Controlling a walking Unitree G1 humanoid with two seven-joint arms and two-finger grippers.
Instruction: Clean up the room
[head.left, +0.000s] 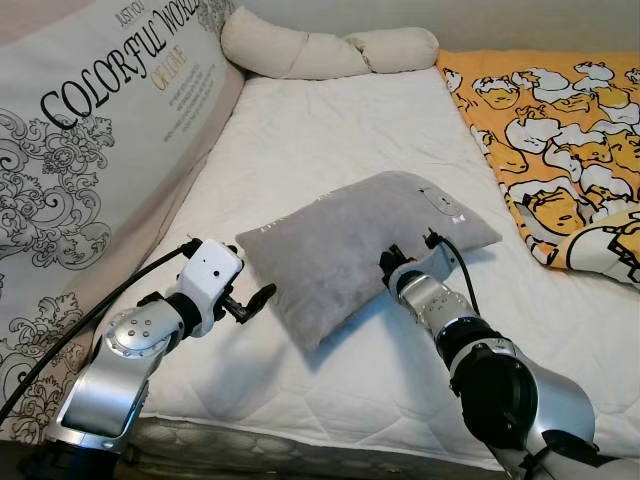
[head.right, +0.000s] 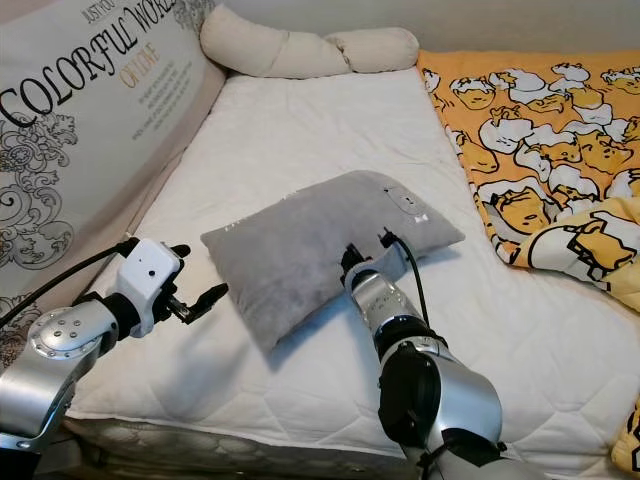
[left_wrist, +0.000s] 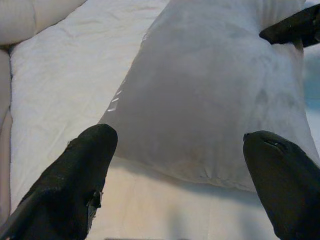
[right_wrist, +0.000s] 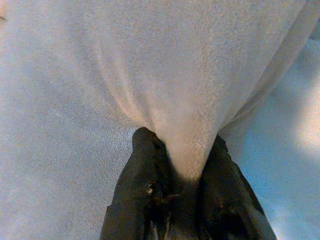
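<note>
A grey pillow (head.left: 350, 240) lies slantwise on the white mattress (head.left: 330, 130), with a small white label near its far corner. My right gripper (right_wrist: 179, 165) is shut on a pinched fold of the pillow's near edge (head.left: 392, 268). My left gripper (head.left: 262, 297) hovers just left of the pillow's near corner, open, with nothing between its fingertips (left_wrist: 85, 165). In the left wrist view the pillow (left_wrist: 215, 95) lies right ahead of the spread fingers.
A big printed cushion (head.left: 90, 140) leans along the left side. A cream bolster (head.left: 320, 50) lies at the head of the bed. An orange duck-print blanket (head.left: 570, 140) covers the right side. The mattress's front edge (head.left: 300, 440) is close below.
</note>
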